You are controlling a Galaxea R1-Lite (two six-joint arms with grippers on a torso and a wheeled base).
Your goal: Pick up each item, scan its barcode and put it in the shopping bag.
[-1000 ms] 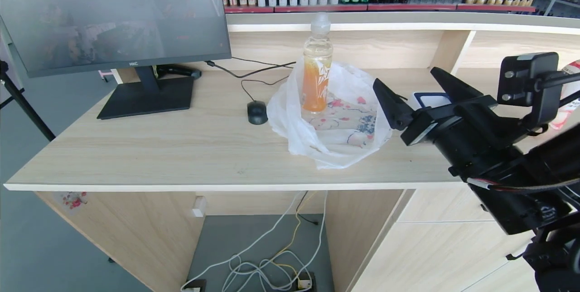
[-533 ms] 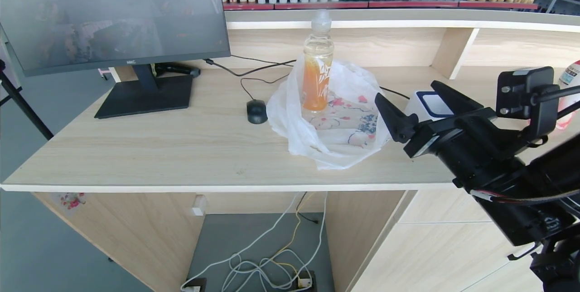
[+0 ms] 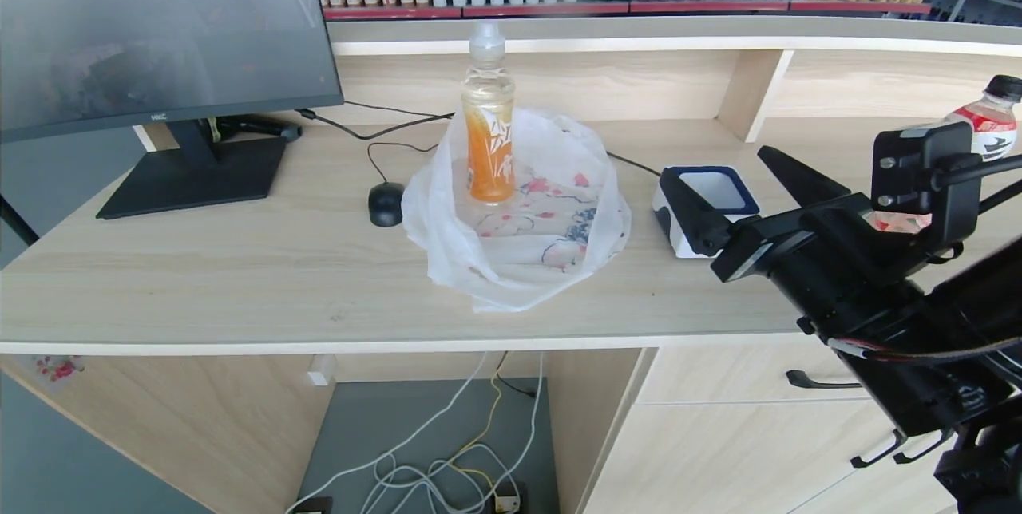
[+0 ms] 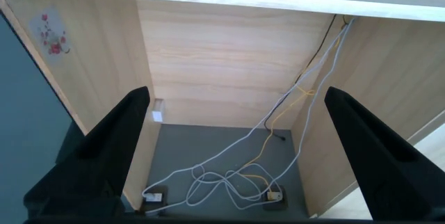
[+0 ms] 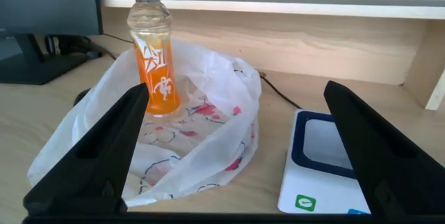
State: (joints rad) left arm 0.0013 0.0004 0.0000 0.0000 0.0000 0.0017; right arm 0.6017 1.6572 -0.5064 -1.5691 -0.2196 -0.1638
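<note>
A white plastic shopping bag (image 3: 519, 243) lies open on the wooden counter (image 3: 239, 274). An orange drink bottle (image 3: 488, 131) stands upright inside it. To the bag's right sits a white barcode scanner (image 3: 718, 188) with a blue rim. My right gripper (image 3: 712, 164) hangs open just in front of the scanner with nothing held. Its wrist view shows the bottle (image 5: 154, 57), the bag (image 5: 201, 133) and the scanner (image 5: 327, 161) between its spread fingers (image 5: 104, 154). My left gripper (image 4: 236, 92) is open below the counter's edge, facing the cables underneath.
A second bottle (image 3: 988, 127) with a black cap and red-and-white label stands at the counter's far right, behind my right wrist. A monitor (image 3: 152, 27) and mouse (image 3: 386, 203) occupy the left. A raised shelf and a divider (image 3: 746, 95) run along the back.
The head camera has swung to the right, so everything sits further left in the picture; the scanner and the far-right bottle now show more fully. My right gripper stays open.
</note>
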